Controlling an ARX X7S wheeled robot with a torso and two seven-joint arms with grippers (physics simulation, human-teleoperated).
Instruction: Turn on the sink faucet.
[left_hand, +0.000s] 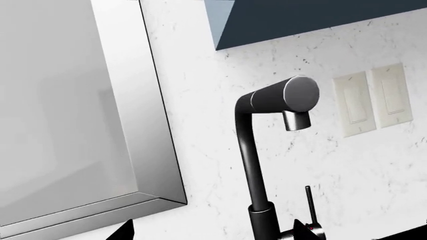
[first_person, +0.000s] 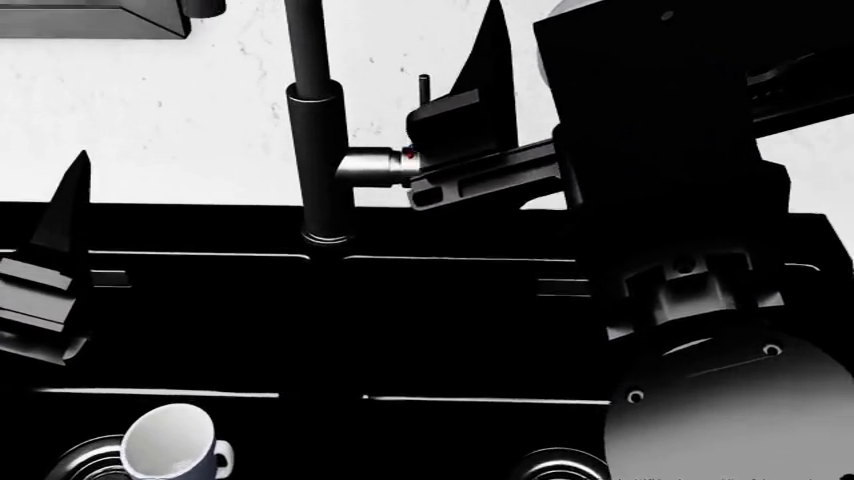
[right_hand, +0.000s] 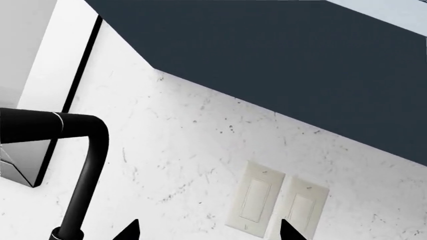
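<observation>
The sink faucet (first_person: 320, 150) is a matte-black column at the back of the black sink (first_person: 441, 330). Its grey lever stub (first_person: 367, 165) has a red dot and a thin upright rod. My right gripper (right_hand: 209, 228) is open and empty; one finger (first_person: 487, 90) only overlaps the stub's end in the head view, and the gripper is still well short of it. The faucet pipe (right_hand: 87, 170) lies outside that gripper's gap. My left gripper (left_hand: 212, 228) is open and empty. The faucet (left_hand: 257, 165) shows between its tips, farther off, with the lever (left_hand: 311, 229) by one tip. One left finger (first_person: 67, 200) shows at the far left.
A white mug (first_person: 167, 445) lies in the left basin near a drain. My right arm (first_person: 681, 200) fills the head view's right side. On the white wall are two light switches (left_hand: 370, 102), a metal-framed panel (left_hand: 67, 125) and a dark blue cabinet (right_hand: 300, 65) above.
</observation>
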